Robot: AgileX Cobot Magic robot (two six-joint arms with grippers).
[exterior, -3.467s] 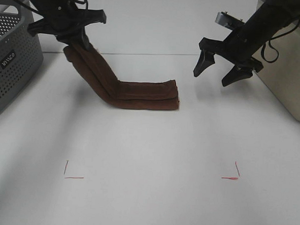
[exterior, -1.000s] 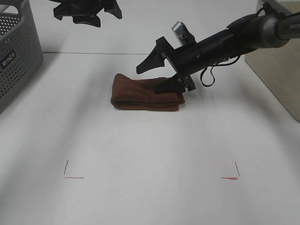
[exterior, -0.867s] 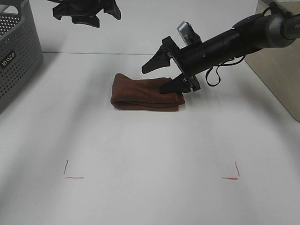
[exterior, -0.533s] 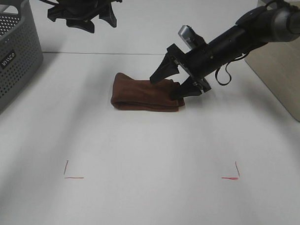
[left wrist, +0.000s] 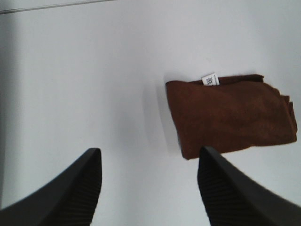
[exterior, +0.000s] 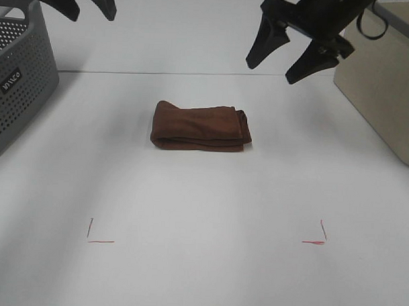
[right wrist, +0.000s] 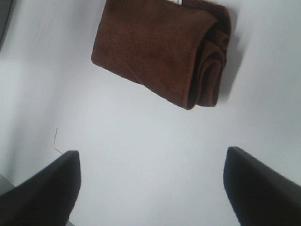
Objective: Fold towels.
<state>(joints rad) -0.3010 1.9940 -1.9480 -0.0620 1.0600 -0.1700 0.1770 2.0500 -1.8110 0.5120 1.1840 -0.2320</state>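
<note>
The reddish-brown towel lies folded into a thick, compact rectangle on the white table, behind its middle. The left wrist view shows the towel with a small pale tag at one corner; the right wrist view shows the towel with its rolled layers at one end. My left gripper hangs open high at the back left, well clear of the cloth. Above and to the right of the towel, my right gripper is raised, wide open and empty.
A grey perforated basket stands at the left edge. A beige bin sits at the right edge. Thin red corner marks are drawn on the table near the front.
My right gripper has lifted up and in toward the towel's right end. The left gripper has drawn away to the upper left. The towel's raised left end has come down onto the table.
</note>
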